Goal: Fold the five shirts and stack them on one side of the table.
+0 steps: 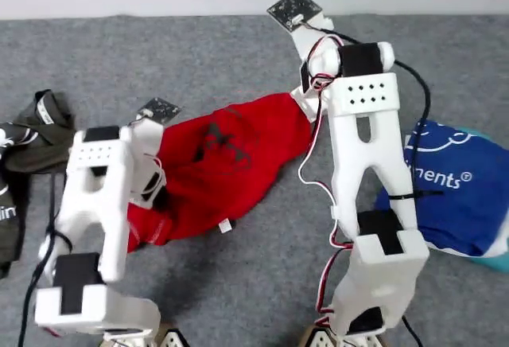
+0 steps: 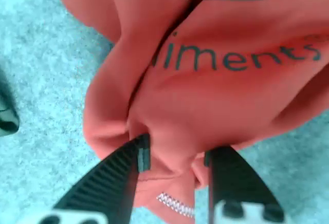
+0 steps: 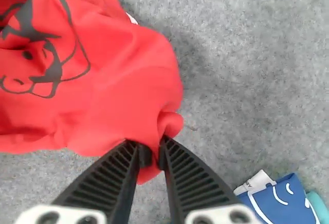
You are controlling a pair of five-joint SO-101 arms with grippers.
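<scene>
A red shirt [image 1: 223, 164] with a dark print lies bunched in the middle of the grey table, stretched between both arms. My left gripper [image 2: 175, 154] is part open around a thick fold of the red shirt [image 2: 216, 80] at its near left edge. My right gripper [image 3: 152, 152] is shut on a pinch of the red shirt [image 3: 87, 80] at its far right corner. A blue shirt [image 1: 457, 184] lies at the right side. A dark green shirt [image 1: 36, 136] lies crumpled at the left edge.
The right arm [image 1: 370, 172] stands between the red and blue shirts. The left arm [image 1: 95, 212] covers the red shirt's left end. A teal cloth edge [image 1: 497, 259] shows under the blue shirt. Bare grey felt [image 1: 262, 275] lies in front.
</scene>
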